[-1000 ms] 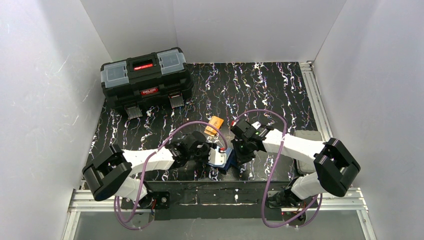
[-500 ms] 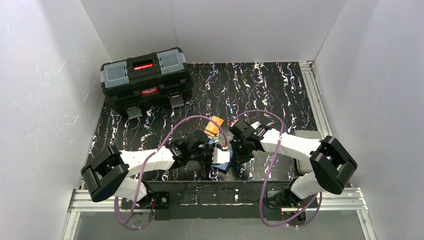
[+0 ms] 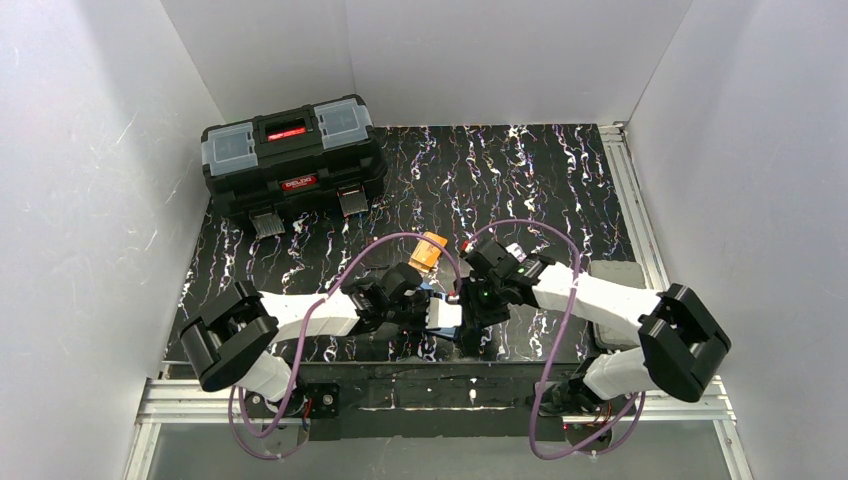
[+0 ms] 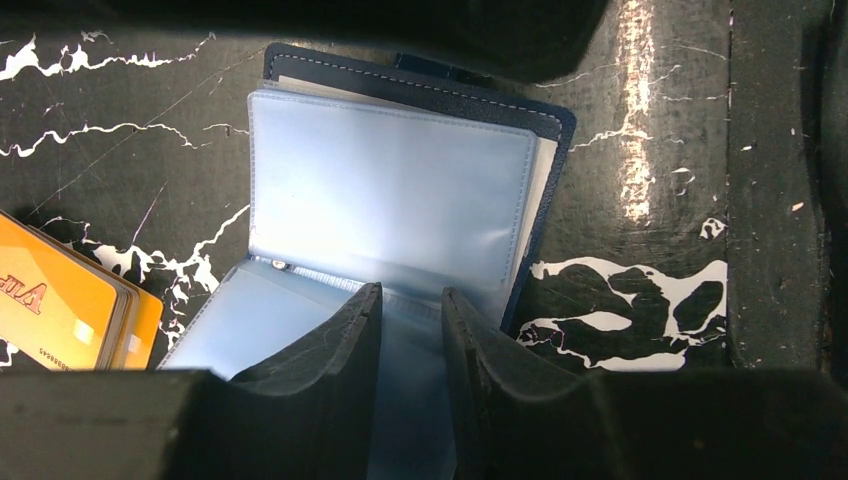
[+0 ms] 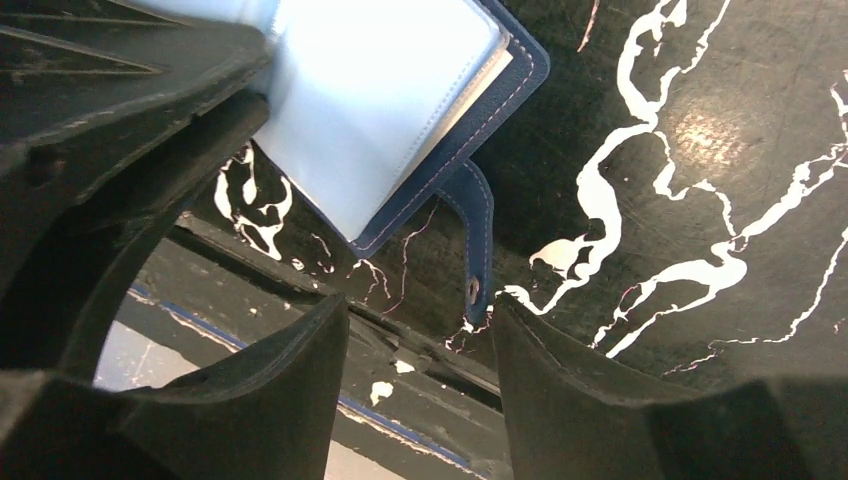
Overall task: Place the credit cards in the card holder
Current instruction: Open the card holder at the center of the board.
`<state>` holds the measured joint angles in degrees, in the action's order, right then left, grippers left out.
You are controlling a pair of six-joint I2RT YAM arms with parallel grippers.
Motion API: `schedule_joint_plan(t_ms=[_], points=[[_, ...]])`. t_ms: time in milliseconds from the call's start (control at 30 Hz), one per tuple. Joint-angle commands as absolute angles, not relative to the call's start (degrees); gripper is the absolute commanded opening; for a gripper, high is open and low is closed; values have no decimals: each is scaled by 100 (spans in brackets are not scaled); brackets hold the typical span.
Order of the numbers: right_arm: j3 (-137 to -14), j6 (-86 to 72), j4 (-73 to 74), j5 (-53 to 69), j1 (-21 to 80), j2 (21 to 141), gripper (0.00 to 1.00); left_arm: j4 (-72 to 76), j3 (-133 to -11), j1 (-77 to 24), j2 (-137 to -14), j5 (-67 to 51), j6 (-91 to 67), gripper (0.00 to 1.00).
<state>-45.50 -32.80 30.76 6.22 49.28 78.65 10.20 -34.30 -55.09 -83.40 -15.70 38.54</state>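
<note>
Left wrist view gives you the clearest read: the holder (image 4: 390, 190) lies open on the table (image 3: 500, 170), light-blue leaves up, and the left gripper (image 4: 411, 293) has its fingers drawn close on one clear leaf, which looks pinched rather than merely touched. The right gripper (image 5: 418, 310) stands spread and empty just right of the holder, with the snap tab (image 5: 478, 240) showing past its fingers. No card is in the holder that you can see. The cards (image 4: 55, 300) sit stacked just beyond the holder's left side. Your main risk is that thin leaf. It is slick and floppy, so a small tug could pull it free and let the pages fall shut, or drag the whole holder along. The holder also lies near the table's near edge, so a push that way could tip it off. Watch the stack too: the cards are flat and lie flush on each other, so a pinch may lift two at once or skid the stack away from the holder. Counted — one holder; one stack of orange cards with at least two edges showing, the full number hidden; no whitish card that can be made out; two grippers; and one toolbox (image 3: 292, 150) well beyond the holder.
</note>
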Motion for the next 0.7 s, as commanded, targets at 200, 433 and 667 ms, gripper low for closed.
schedule_joint_plan(t_ms=[200, 433, 667], points=[[-4904, -3318, 2620, 1543, 3975, 7151, 13, 529, -3398, -5483, -8275, -1526, 3984, 26], [-5143, -3515, 1884, 2656, 3862, 7926, 1, 551, -3391, -5481, -8179, -1499, 3965, 26], [-5256, -3590, 1593, 2916, 3875, 8822, 1, 658, -3395, -5477, -8110, -1494, 3840, 25]])
